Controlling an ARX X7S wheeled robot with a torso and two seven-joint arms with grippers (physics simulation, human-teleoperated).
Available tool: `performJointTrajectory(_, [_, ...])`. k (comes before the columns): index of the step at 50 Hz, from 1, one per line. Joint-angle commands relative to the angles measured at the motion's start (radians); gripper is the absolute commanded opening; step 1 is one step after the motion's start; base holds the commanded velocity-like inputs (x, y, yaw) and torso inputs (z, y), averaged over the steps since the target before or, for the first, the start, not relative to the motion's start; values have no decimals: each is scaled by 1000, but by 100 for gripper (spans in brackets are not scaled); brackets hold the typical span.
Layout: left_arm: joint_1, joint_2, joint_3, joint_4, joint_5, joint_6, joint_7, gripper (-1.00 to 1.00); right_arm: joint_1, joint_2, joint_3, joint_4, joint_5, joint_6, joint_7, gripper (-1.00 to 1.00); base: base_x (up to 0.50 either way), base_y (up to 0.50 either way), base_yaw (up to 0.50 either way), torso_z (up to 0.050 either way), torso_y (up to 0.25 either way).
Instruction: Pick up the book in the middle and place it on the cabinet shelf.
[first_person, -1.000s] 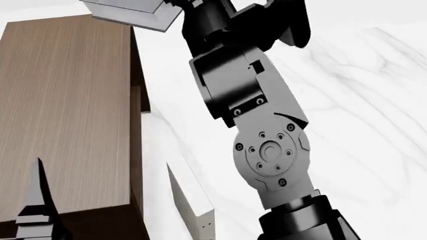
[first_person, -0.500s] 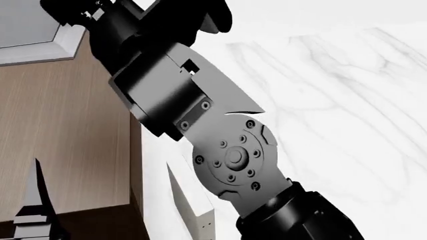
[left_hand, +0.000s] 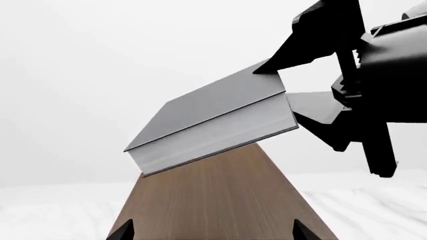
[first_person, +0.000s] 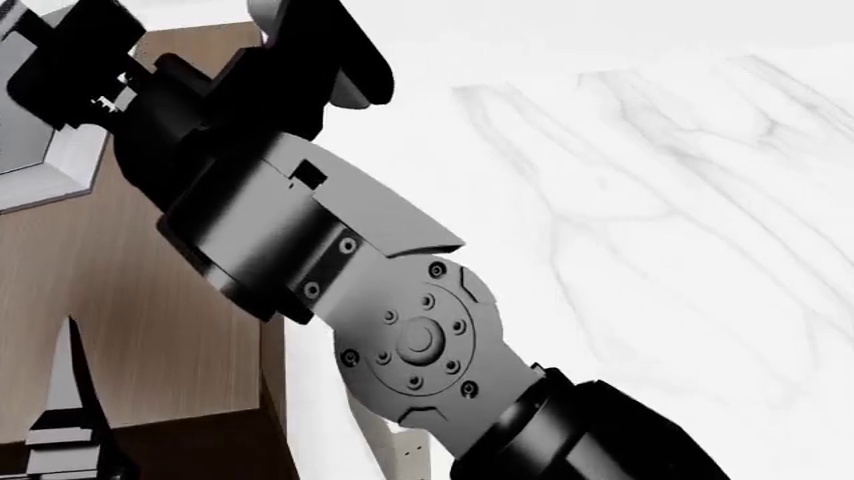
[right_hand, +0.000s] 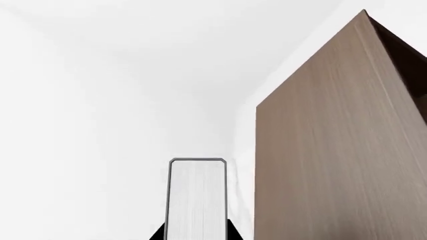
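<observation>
One corner only of the thick charcoal-grey hardcover book (left_hand: 213, 125) sits clamped in the right pincer (left_hand: 313, 92). Cantilevered, tilted above the dark-brown wood-grain cabinet top (left_hand: 220, 200), it may pivot or slip. Left pincer (first_person: 60, 420) state: open and empty.

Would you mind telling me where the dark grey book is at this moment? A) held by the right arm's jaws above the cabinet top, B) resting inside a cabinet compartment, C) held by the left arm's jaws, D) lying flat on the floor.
A: the left wrist view shows the book clamped at one end by the right gripper, tilted above the cabinet top.
</observation>
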Motion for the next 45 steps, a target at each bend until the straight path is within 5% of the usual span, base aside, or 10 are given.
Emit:
performJointTrajectory(1, [5,15,-25,-16,-8,28,22,100,-6,-7,-16,2,-32,-19,-64,-100,0,0,0,0,0])
performJointTrajectory(45, [0,-9,-22,-2,-36,26,-15,100,-32,-1,-146,62,-1,-60,-118,-100,0,0,0,0,1])
